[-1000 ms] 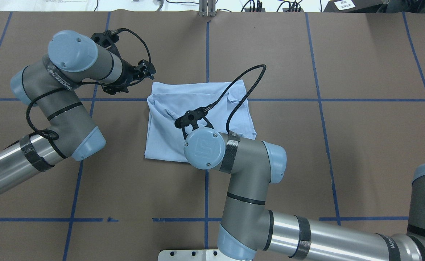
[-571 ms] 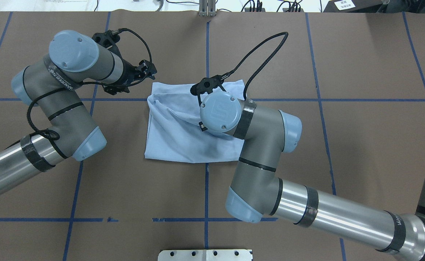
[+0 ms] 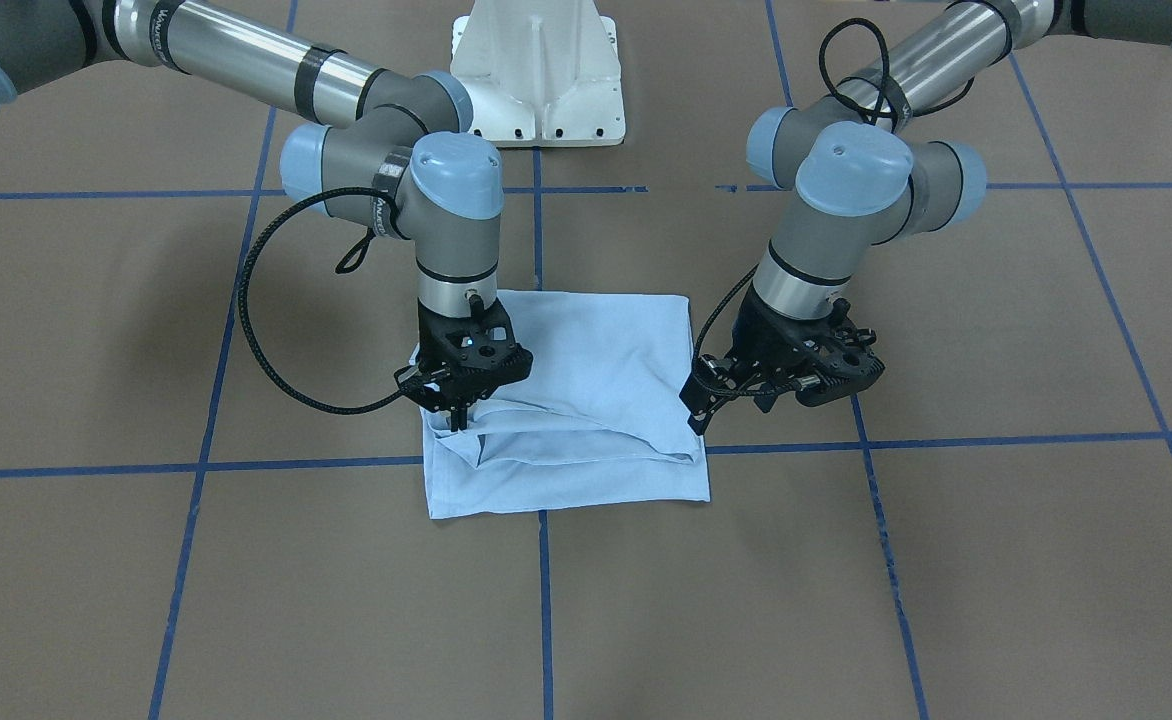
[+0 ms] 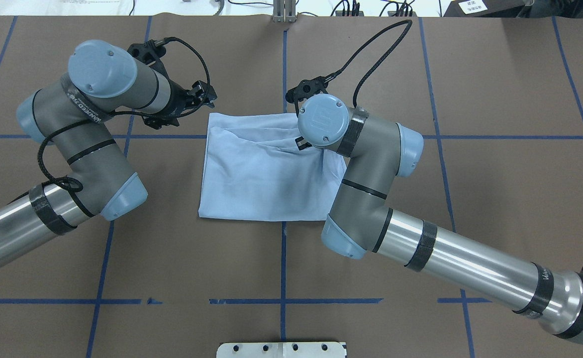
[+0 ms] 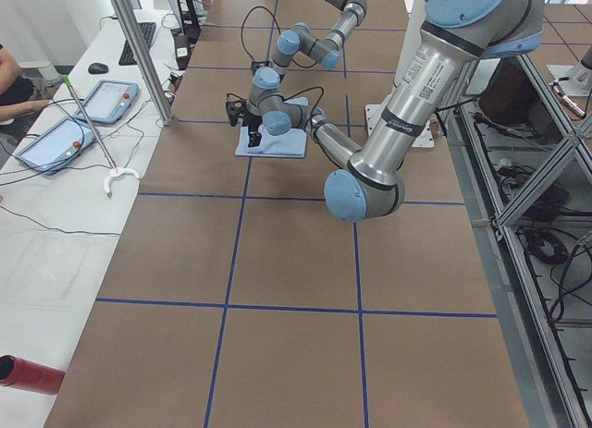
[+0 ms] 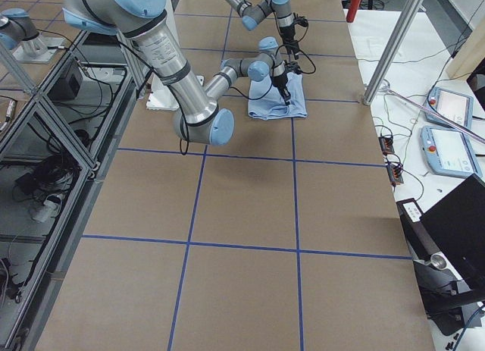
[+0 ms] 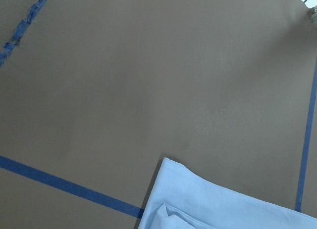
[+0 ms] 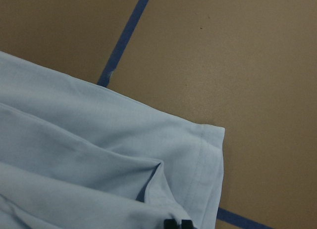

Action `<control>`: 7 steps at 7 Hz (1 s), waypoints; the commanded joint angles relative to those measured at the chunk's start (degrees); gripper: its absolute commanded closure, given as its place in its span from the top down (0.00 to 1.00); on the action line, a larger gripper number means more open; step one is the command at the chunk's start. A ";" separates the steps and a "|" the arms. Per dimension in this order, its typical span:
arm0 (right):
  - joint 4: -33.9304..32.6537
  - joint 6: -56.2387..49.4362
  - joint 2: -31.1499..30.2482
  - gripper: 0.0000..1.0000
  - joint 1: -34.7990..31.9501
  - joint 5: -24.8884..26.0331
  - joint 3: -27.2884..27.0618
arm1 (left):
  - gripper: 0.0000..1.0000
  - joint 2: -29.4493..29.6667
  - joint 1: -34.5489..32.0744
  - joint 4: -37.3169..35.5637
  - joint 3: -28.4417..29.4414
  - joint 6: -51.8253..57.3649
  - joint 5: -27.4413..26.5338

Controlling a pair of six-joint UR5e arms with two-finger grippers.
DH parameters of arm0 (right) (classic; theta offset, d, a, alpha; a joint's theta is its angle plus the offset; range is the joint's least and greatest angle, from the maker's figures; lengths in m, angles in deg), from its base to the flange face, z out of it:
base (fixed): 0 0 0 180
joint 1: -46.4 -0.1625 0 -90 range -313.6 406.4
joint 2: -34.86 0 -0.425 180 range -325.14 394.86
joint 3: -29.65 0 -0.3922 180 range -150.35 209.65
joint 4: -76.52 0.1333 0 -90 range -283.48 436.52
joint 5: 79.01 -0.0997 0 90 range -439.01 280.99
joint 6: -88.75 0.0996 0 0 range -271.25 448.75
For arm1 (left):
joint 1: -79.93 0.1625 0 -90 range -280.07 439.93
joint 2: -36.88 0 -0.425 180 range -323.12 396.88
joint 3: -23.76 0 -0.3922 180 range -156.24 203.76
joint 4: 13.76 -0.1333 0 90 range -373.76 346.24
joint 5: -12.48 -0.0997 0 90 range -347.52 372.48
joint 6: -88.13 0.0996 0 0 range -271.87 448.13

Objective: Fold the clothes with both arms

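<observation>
Little of it is legible. Left arm: the white lettering on its black wrist band in the overhead view is too skewed to spell out. The dark print along its silver forearm in the exterior left view is too small to read. Right arm: an embossed square logo sits on the upturned light-blue joint cap (it looks like stylised letters, can't confirm which). The white characters on the black elbow band are partly cut off and unreadable. The white wordmark on its upper tube in the front-facing view is blurred. The white label on a dark box past the far edge of the counter carries dark print, too small to read.
</observation>
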 commanded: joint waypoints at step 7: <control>-10.51 -24.65 -1.14 1.00 -30.45 -35.17 1.85 | 1.00 -6.16 -20.23 -17.08 -7.70 47.43 9.53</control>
